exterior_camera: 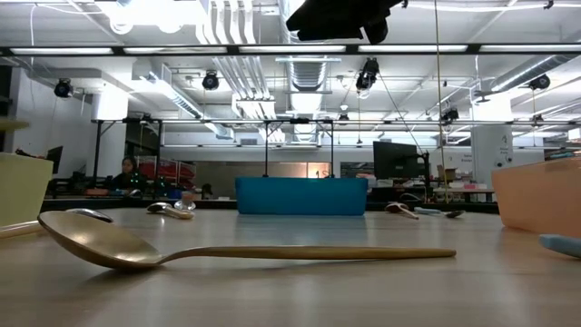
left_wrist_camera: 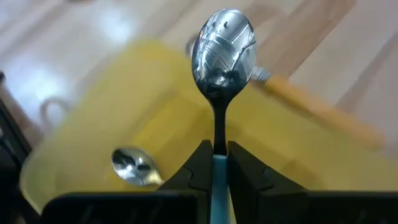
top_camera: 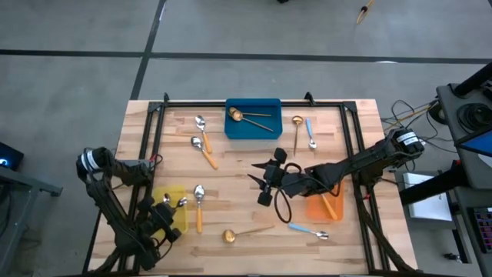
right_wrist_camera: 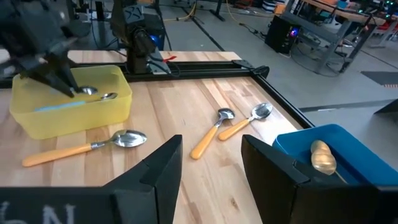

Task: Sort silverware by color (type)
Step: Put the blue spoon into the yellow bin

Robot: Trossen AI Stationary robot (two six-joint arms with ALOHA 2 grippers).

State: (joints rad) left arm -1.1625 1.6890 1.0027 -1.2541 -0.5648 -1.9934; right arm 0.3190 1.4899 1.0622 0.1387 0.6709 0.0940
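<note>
Risk first, left side: left jaws (left_wrist_camera: 214, 163) are clamped on the light-blue handle of a spoon (left_wrist_camera: 224, 43) over the yellow bin (top_camera: 175, 201), w/ another spoon (left_wrist_camera: 132, 164) already inside. Grip is near the bowl end, so the spoon could pivot or slip and drop outside the bin, prob. onto the bench (top_camera: 231, 158). Its bowl is shiny silver.

Mid-bench: orange-handled spoons (top_camera: 204, 146) lie loose, a gold spoon (top_camera: 244, 233) near the front edge; blue bin (top_camera: 252, 119) holds gold ones.

Right side: right jaws (top_camera: 267, 183) stand apart, empty, above mid-bench; orange bin (top_camera: 324, 206) just beside that arm, which could nudge it. Blue-handled spoons (top_camera: 310, 132) unsorted.
</note>
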